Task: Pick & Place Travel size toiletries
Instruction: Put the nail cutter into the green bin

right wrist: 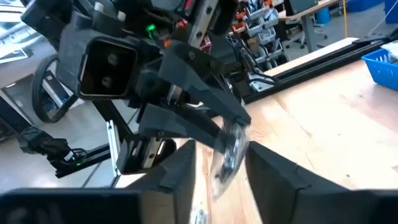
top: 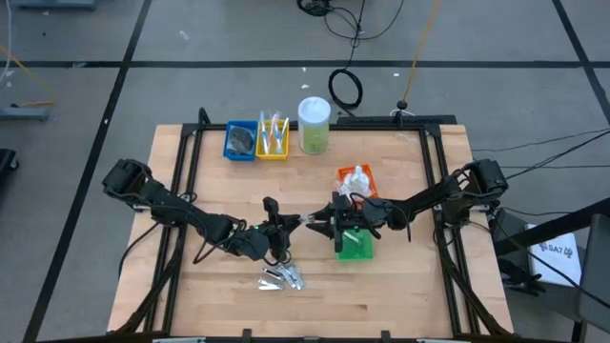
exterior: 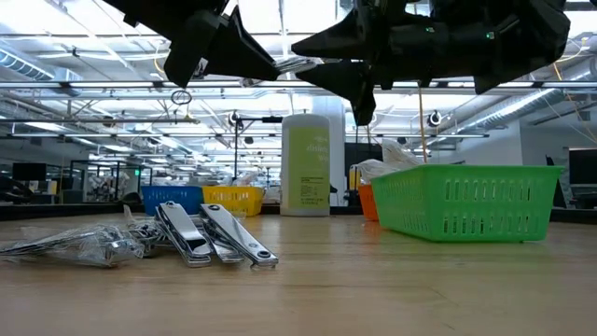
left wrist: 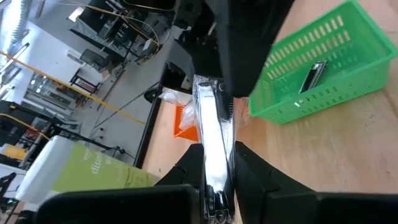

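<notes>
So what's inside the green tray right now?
The left wrist view shows one silvery nail clipper lying in the green tray. From above, the right gripper and its arm cover part of the tray, so anything else there stays hidden.

Left claw pinched tight mid-table, right claw tip to tip against it, fingers part-spread.

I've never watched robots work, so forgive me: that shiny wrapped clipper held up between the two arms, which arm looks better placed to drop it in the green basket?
The right gripper, probably. It is beside the green basket, closing around the wrapped clipper that the left gripper holds.
</notes>
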